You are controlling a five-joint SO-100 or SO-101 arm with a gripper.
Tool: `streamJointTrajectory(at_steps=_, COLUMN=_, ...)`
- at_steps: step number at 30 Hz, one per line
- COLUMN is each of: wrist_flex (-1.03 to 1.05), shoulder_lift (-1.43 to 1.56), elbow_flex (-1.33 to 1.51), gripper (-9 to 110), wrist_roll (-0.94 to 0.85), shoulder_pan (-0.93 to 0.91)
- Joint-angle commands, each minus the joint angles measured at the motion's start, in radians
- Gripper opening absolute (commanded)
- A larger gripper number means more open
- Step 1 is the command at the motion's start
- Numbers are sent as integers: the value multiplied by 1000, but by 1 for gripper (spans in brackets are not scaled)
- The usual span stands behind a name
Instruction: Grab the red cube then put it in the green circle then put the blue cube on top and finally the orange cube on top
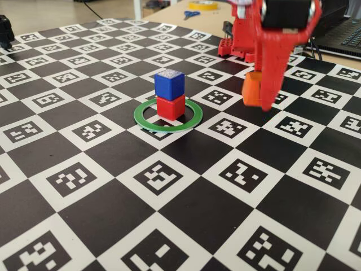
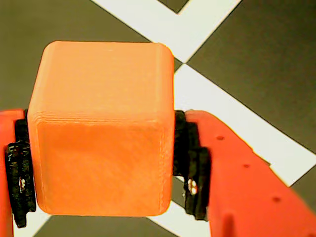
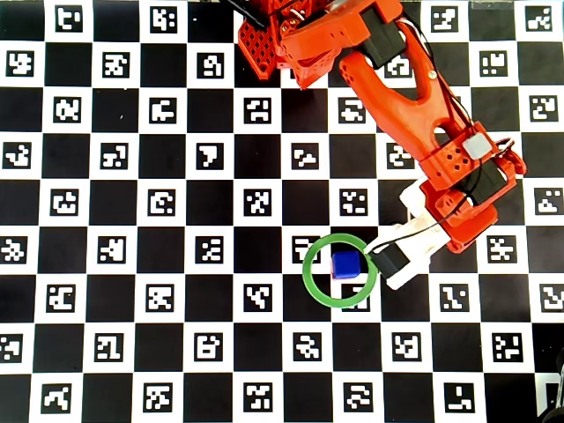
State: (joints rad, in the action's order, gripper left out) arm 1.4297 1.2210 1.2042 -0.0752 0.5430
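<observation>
The red cube [image 1: 170, 107] sits inside the green circle [image 1: 144, 119], and the blue cube [image 1: 169, 84] is stacked squarely on top of it. From above only the blue cube [image 3: 345, 265] shows within the green circle [image 3: 308, 273]; the red cube is hidden beneath it. My gripper [image 1: 260, 90] is shut on the orange cube [image 1: 251, 89], which hangs to the right of the stack, just outside the ring. In the wrist view the orange cube [image 2: 101, 128] fills the gap between the black pads [image 2: 193, 168] of my gripper [image 2: 103, 182]. The wrist hides the orange cube from above.
The checkered marker board [image 1: 169, 226] covers the table. The arm's red base [image 1: 237, 39] stands at the back right. Behind the board lie scissors [image 1: 190, 14], a yellow tape roll [image 1: 203, 4] and a laptop [image 1: 344, 28]. A black object [image 1: 5, 31] stands at the far left.
</observation>
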Motion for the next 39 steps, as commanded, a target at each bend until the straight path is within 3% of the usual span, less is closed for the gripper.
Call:
streamJointTrajectory(at_steps=1, wrist_flex=61, shoulder_lift=169, elbow_flex=-114, gripper=-2, wrist_roll=3, shoulder_pan=-52)
streamJointTrajectory(at_steps=20, wrist_flex=249, shoulder_lift=213, elbow_flex=-225, gripper=-4, wrist_roll=253, shoulder_pan=-213)
streamJointTrajectory(at_steps=39, wrist_flex=173, shoulder_lift=172, elbow_flex=-183, gripper=-4, wrist_roll=399, shoulder_pan=-287)
